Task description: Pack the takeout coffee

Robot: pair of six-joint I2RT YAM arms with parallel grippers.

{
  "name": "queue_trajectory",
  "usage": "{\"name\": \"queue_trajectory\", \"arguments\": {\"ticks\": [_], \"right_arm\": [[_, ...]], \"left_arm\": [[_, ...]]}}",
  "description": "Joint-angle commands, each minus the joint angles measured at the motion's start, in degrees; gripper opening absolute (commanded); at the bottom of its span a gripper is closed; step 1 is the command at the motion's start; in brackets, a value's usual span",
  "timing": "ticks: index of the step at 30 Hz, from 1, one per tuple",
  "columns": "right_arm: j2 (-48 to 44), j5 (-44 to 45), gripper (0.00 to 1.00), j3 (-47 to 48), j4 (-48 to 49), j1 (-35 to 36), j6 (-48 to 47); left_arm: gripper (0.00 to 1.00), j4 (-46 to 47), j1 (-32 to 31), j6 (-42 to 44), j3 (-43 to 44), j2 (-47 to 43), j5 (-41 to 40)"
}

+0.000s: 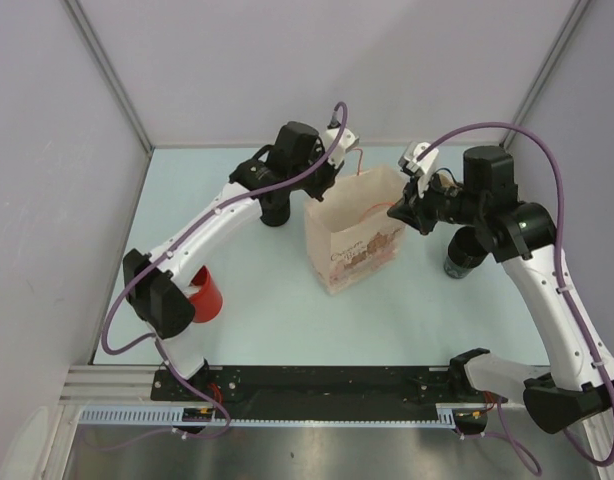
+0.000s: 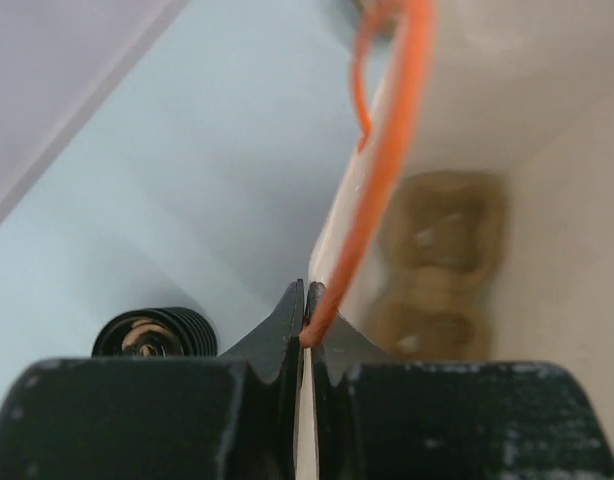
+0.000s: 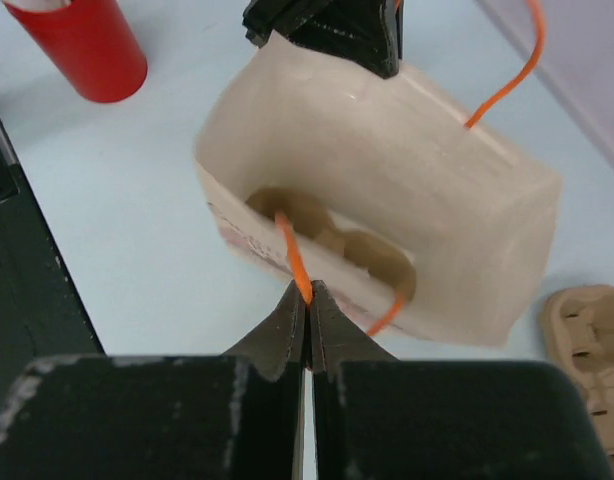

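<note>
Pinching shut, left gripper (image 2: pixel 305 300) on the far handle (image 2: pixel 382 190) of the upright paper bag (image 1: pixel 352 240), right gripper (image 3: pixel 308 300) closed on the other handle (image 3: pixel 292 255), pulp carrier (image 3: pixel 327 235) inside the bag, red cup (image 1: pixel 207 295) left of it, dark cup (image 1: pixel 465 255) right of it.

A pale blue table (image 1: pixel 267 320) sits between grey walls (image 1: pixel 47 150).

Red cup (image 1: pixel 212 297) half behind left arm (image 1: pixel 222 212); dark cup (image 1: pixel 463 262) mostly in view beside right arm (image 1: pixel 559 300)
</note>
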Motion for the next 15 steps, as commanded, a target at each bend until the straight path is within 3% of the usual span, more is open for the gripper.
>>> {"name": "queue_trajectory", "arguments": {"ticks": [1,8,15], "right_arm": [[-2.2,0.5,0.00,6.5,3.4,-0.6,1.8],[-1.6,0.7,0.00,13.4,1.7,-0.7,2.8],[-2.4,1.0,0.00,8.2,0.5,-0.7,-0.1]], "left_arm": [[0.08,-1.0,-0.1,0.2,7.0,-0.7,0.8],[0.09,-1.7,0.0,0.2,10.7,-2.2,3.6],[0.09,-0.6,0.0,1.4,7.8,-3.3,3.6]]}}
